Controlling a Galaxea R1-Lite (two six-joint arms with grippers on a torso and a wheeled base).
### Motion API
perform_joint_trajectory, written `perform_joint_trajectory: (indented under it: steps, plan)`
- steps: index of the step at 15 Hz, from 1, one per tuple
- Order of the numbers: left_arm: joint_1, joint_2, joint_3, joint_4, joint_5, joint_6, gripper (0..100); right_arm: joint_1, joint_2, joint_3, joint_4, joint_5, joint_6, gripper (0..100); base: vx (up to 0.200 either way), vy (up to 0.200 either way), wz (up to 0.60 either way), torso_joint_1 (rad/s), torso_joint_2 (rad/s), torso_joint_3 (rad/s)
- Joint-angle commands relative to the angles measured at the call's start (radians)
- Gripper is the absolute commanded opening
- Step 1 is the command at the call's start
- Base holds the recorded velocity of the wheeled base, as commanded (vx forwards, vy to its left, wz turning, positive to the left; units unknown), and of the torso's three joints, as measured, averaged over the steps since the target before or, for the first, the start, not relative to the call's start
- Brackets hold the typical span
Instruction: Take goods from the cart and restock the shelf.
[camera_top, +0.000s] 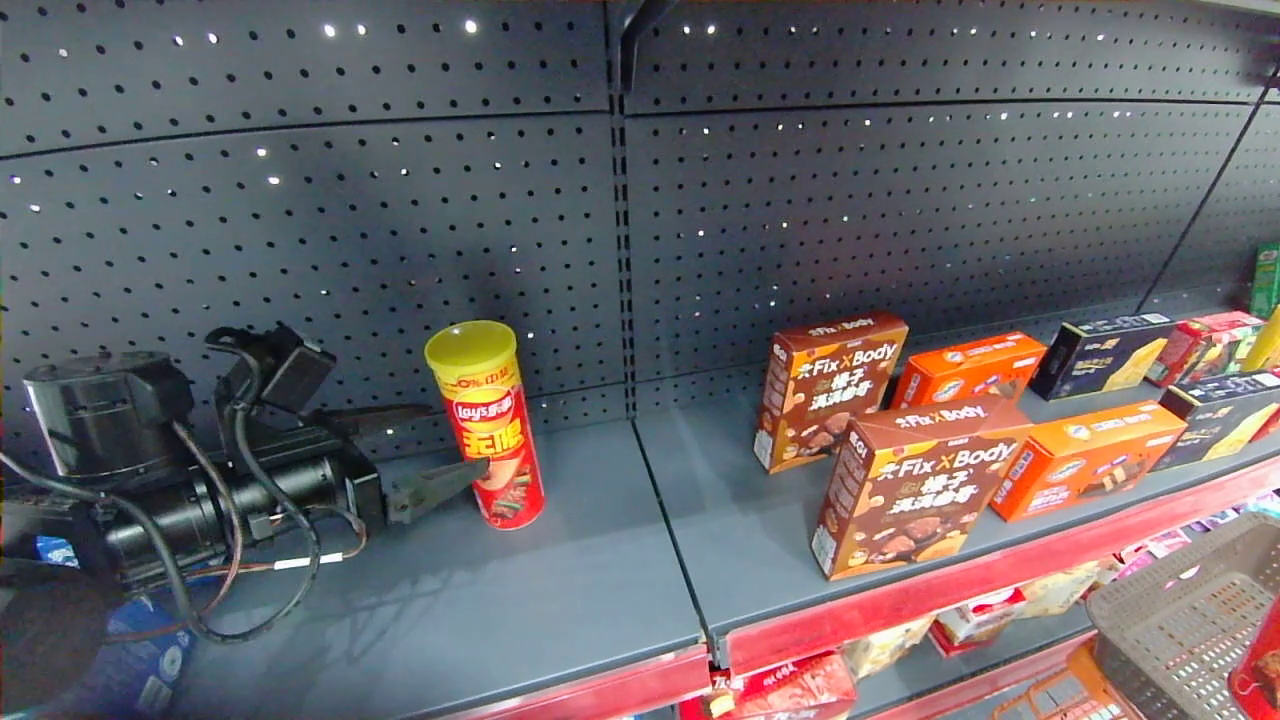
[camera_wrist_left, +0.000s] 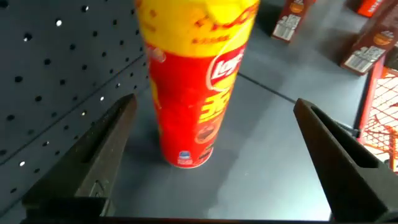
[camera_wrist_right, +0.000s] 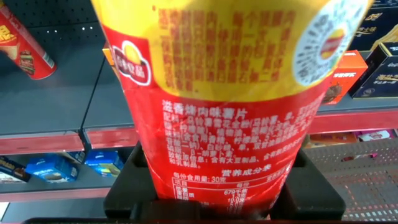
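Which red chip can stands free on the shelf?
The upright can before the open left claw; the right claw grips the other can.

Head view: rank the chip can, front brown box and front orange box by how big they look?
Largest: front brown box. Then chip can and front orange box, which look about alike, so unranked.

Dark pegboard wall (camera_top: 800, 200), light specks through holes
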Motion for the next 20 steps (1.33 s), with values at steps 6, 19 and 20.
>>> perform_joint_trajectory:
  steps: [6,19,20]
  plan:
    - [0.005,0.17,0.003,-0.25,-0.029,-0.007,100,0.002,-0.003,0.004,0.001,0.003,0.002,0,0.0,0.0,0.0,0.0,0.0,0.0]
    - [0.049,0.271,-0.066,-0.291,-0.198,-0.011,100,0.005,-0.005,0.005,0.001,0.006,0.002,0,0.0,0.0,0.0,0.0,0.0,0.0]
    - [0.049,0.278,-0.08,-0.291,-0.212,-0.012,100,0.005,-0.003,0.001,0.001,0.006,0.003,0,0.0,0.0,0.0,0.0,0.0,0.0]
